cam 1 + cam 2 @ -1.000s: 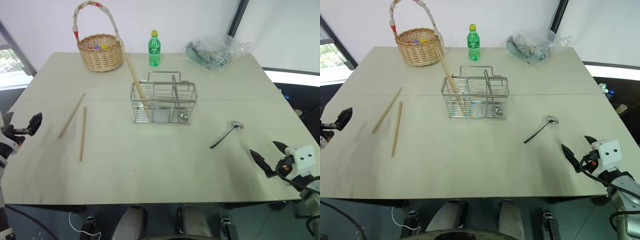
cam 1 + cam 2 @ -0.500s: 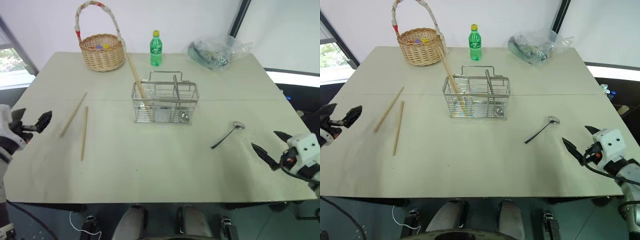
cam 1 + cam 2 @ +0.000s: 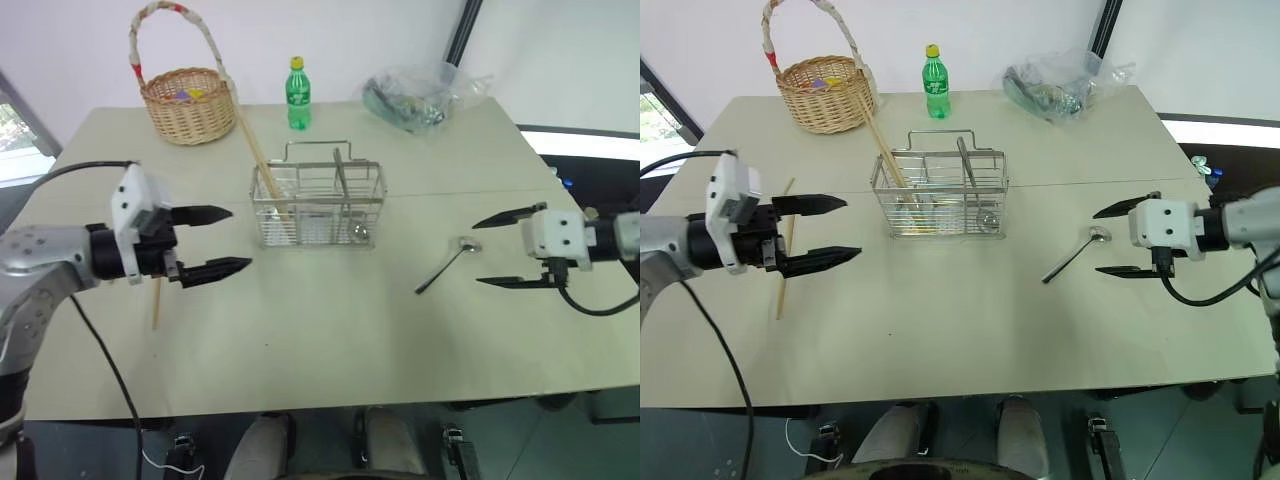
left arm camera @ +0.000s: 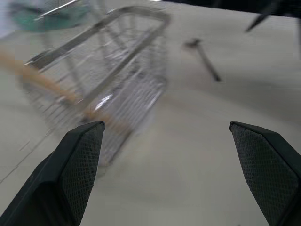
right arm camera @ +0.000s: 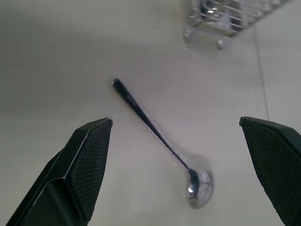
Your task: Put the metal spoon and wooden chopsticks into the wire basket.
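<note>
The metal spoon point(image 3: 445, 268) lies on the table right of the wire basket point(image 3: 318, 205), bowl end toward my right gripper point(image 3: 477, 253). That gripper hovers open just right of the spoon, which shows between its fingers point(image 5: 89, 160) in the right wrist view. Two wooden chopsticks lean in the basket's left compartment. Two more wooden chopsticks point(image 3: 780, 290) lie on the table at the left, partly hidden behind my left gripper point(image 3: 240, 238). The left gripper is open, empty, above them and pointing at the basket point(image 4: 103, 70).
A round wicker basket point(image 3: 185, 100) with a tall handle, a green bottle point(image 3: 296, 80) and a crumpled plastic bag point(image 3: 415, 95) stand along the table's far edge. More cutlery sits in the wire basket's right compartment.
Both arms swung in from the table's sides. The left gripper moved right over the lying chopsticks toward the basket. The right gripper rose and turned toward the spoon. Both stayed open.
</note>
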You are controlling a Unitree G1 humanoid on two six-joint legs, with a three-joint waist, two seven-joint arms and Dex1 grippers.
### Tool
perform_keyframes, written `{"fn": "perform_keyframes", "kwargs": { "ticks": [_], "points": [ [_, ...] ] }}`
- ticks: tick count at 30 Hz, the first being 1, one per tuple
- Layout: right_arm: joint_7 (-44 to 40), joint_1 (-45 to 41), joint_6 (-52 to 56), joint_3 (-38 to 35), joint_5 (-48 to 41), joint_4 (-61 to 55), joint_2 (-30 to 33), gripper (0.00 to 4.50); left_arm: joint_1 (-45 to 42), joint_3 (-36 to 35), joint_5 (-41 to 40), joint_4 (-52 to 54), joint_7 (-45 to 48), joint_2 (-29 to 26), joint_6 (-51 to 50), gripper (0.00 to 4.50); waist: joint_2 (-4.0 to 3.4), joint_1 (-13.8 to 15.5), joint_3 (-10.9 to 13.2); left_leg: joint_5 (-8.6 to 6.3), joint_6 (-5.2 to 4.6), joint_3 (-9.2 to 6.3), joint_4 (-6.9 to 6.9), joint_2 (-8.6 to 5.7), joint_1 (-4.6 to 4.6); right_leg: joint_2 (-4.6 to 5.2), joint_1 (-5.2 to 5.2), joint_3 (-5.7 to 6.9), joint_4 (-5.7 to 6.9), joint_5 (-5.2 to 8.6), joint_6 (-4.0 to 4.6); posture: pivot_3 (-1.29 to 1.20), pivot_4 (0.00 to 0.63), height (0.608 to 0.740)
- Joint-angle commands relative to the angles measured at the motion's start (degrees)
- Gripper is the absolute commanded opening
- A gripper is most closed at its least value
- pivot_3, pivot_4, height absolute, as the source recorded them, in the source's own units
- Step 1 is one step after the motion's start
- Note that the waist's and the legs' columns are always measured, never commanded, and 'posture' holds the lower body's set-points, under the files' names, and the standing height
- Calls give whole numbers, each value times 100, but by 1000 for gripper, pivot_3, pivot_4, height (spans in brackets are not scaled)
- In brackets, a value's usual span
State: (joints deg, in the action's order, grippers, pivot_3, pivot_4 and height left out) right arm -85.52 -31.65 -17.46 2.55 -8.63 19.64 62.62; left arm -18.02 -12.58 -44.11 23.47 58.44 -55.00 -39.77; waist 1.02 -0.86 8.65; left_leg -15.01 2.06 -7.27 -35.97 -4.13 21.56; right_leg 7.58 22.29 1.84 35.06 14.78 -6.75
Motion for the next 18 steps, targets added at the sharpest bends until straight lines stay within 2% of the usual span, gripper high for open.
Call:
{"fn": "perform_keyframes", "kwargs": {
  "ticks": [1,6,10,18],
  "points": [
    [-652,-1054,-987,787,673,1201,-241,4455,-504,394,-87,-11,219,105,-40,4500,15,-5,20,0,0,0,-2,0,-7,-1,-7,0,0,0,0,0,150,674],
    [-680,-2442,-2406,1820,1766,3093,-753,4455,-920,913,45,-30,464,232,-29,4500,18,8,30,1,2,-1,1,-1,-11,-6,-4,-1,7,-1,-2,0,150,674],
    [-419,-3272,-2916,2269,2508,4188,-1196,4455,-1135,1058,-5,-5,508,318,-139,4500,14,-23,38,4,7,-1,3,-2,-6,-11,7,-8,9,-13,-21,0,150,674],
    [551,-3894,-3377,2764,3552,5093,-1701,4455,-1094,859,-220,235,192,417,-384,4500,14,-23,38,9,16,-15,7,1,-11,-25,5,-14,15,-14,-22,0,150,674]
  ]
}}
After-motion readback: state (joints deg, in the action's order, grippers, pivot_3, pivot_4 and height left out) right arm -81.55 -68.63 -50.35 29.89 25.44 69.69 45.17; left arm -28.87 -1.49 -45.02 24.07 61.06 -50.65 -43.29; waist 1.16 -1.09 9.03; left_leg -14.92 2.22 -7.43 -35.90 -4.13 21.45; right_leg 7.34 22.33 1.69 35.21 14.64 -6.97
